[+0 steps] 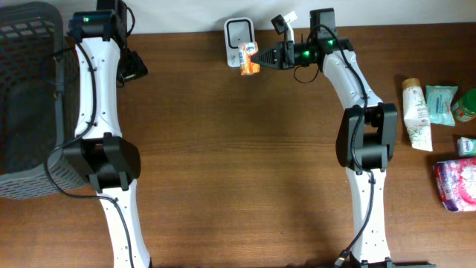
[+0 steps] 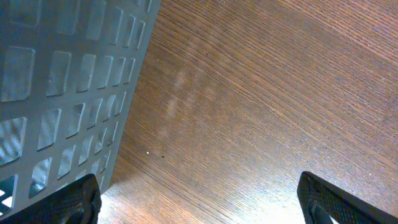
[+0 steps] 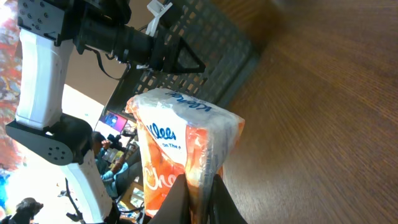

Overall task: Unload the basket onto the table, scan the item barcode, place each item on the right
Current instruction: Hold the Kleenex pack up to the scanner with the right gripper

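**Orange snack packet held at the scanner by the right gripper**

The orange-and-white snack packet (image 1: 249, 58) is clamped between the narrowed jaws of the right gripper (image 1: 262, 56) at the far edge of the wooden table (image 1: 238, 164). It is held just beside the white scanner (image 1: 239, 36). From overhead, the packet is seen against the scanner's lower right corner, but whether the two touch cannot be told. In the right wrist view the packet's lower seam is pinched between the two dark fingers (image 3: 176, 205), and blue lettering is shown on its white upper part. The left gripper (image 1: 134, 68) is held with its jaws spread wide and nothing between them, over bare wood close to the wall of the dark grey mesh basket (image 1: 26, 97) at the table's left side. A cream tube (image 1: 416, 112), a teal pouch (image 1: 440, 104) and a pink pack (image 1: 457, 182) are laid along the right edge, well apart from the packet
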### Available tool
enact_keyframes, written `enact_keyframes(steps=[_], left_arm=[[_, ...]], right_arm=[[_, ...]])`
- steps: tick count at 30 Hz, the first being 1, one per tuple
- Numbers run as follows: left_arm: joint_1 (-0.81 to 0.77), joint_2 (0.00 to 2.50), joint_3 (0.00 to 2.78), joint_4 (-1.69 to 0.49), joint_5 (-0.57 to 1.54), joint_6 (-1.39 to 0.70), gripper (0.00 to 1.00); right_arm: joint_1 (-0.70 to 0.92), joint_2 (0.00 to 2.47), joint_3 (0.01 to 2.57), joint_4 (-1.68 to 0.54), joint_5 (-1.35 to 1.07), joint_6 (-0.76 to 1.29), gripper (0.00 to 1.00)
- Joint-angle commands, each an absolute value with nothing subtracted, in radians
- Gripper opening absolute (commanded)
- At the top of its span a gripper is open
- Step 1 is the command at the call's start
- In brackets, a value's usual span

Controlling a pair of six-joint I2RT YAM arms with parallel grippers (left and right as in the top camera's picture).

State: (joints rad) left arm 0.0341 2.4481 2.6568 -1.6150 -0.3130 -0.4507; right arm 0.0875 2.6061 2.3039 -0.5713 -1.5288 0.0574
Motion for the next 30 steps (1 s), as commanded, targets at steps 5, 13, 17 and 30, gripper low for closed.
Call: enact_keyframes(steps=[5,13,17,30], left_arm=[[0.044,2.442,2.664,-1.617,-0.306,-0.463,0.99],[0.044,2.442,2.664,-1.617,-0.306,-0.463,0.99],[0.044,2.442,2.664,-1.617,-0.306,-0.463,0.99],[0.043,2.442,2.664,-1.617,-0.306,-0.463,0.99]], right_arm=[[0.095,2.607,2.318,-0.593,-1.276,0.262,0.04],[0.226,2.458,2.450,-1.111,-0.060,0.055,0.04],[0.351,2.460,2.465,-0.979,0.329,-0.072,0.04],[0.436,2.548,2.451,-0.517,0.315,-0.349,0.04]])
